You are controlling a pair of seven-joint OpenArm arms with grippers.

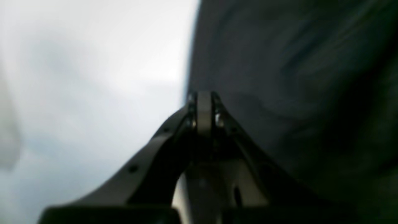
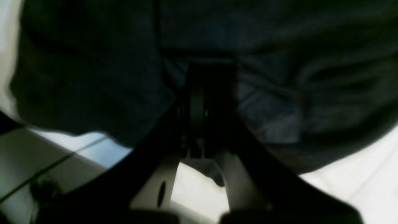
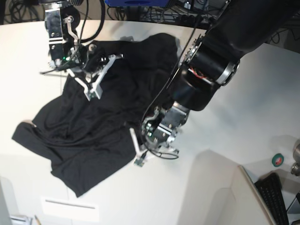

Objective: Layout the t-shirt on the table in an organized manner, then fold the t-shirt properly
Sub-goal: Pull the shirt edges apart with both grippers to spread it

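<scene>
Here the large black short-sleeved cloth t-shirt (image 3: 101, 122) lies rumpled across the wide, smooth off-white table (image 3: 28, 51), spread from near the far edge down toward the near left corner, with deep folds through its middle and one sleeve (image 3: 26, 131) reaching out toward the left edge; no print shows on the upward side. In the base view the right gripper (image 3: 90, 89) sits over the shirt's far left part, its pale fingers (image 3: 96, 79) pointing down onto the cloth. The right wrist view shows those fingers drawn close together with dark cloth (image 2: 93, 77) bunched around and above them, so they seem to pinch a fold of the shirt, though blur and shadow hide the actual contact. The left gripper (image 3: 138, 152) rests at the shirt's near right border, where the black cloth meets bare tabletop. In the left wrist view its fingers (image 1: 204, 109) stand pressed nearly together right at the cloth's edge (image 1: 189, 77), with shirt on one side and pale table (image 1: 77, 93) on the other; whether any cloth is caught between them I cannot tell. Toward the near right corner, well apart from the shirt, stands an angled beige panel (image 3: 220, 187), with a black keyboard (image 3: 274, 197) beyond it.
</scene>
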